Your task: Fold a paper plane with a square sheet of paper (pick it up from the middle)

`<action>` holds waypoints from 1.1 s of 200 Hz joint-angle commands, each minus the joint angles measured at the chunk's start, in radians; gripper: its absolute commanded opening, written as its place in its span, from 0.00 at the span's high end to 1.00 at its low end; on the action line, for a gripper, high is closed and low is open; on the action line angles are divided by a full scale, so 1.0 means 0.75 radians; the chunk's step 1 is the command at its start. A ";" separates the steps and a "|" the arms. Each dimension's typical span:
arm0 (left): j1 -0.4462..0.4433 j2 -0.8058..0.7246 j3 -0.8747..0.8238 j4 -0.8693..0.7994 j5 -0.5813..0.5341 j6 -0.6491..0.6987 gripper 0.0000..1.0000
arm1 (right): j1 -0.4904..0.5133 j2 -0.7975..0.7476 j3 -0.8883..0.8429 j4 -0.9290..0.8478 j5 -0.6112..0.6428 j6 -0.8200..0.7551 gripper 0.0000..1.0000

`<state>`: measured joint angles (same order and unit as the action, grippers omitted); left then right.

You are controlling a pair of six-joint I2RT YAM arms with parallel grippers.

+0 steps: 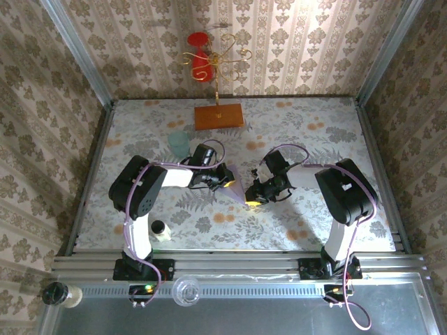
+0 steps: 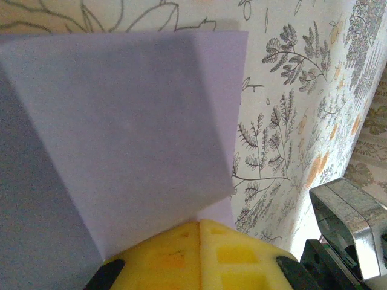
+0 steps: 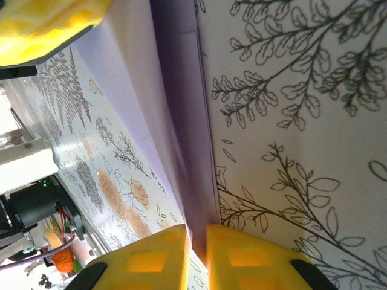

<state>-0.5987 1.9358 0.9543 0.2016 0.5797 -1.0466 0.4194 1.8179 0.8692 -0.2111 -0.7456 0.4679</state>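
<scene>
The sheet of paper (image 1: 236, 185) is pale lilac and folded into a tapering wedge, held just above the flowered table between both arms. My left gripper (image 1: 225, 181) is shut on its left edge. In the left wrist view the yellow pads (image 2: 175, 257) meet with the paper (image 2: 133, 121) fanning out from the left gripper (image 2: 200, 222). My right gripper (image 1: 253, 199) is partly open around the paper's lower tip. The right wrist view has the folded layers (image 3: 181, 121) running into the narrow gap of the right gripper (image 3: 196, 232), and the left gripper's yellow pad (image 3: 48, 24) at top left.
A pale teal cup (image 1: 179, 144) stands just behind the left wrist. An orange-brown wooden board (image 1: 218, 116) carries a gold wire stand with a red piece (image 1: 201, 59) at the back. A small white bottle (image 1: 160, 230) stands near the left arm's base.
</scene>
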 commanded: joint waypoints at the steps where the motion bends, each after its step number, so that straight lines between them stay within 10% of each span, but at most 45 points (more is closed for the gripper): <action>1: 0.013 0.041 0.025 -0.119 -0.040 0.053 0.92 | -0.010 0.014 0.005 -0.075 -0.003 0.004 0.82; 107: 0.018 0.077 -0.001 -0.178 -0.045 0.048 0.92 | -0.013 -0.255 -0.034 -0.097 0.116 -0.014 0.63; 220: 0.015 0.102 -0.004 -0.243 -0.079 0.024 0.92 | 0.187 -0.132 0.183 -0.144 0.312 -0.024 0.85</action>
<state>-0.5938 1.9450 0.9707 0.1650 0.5877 -1.0279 0.5377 1.6703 0.9607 -0.2893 -0.5400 0.4671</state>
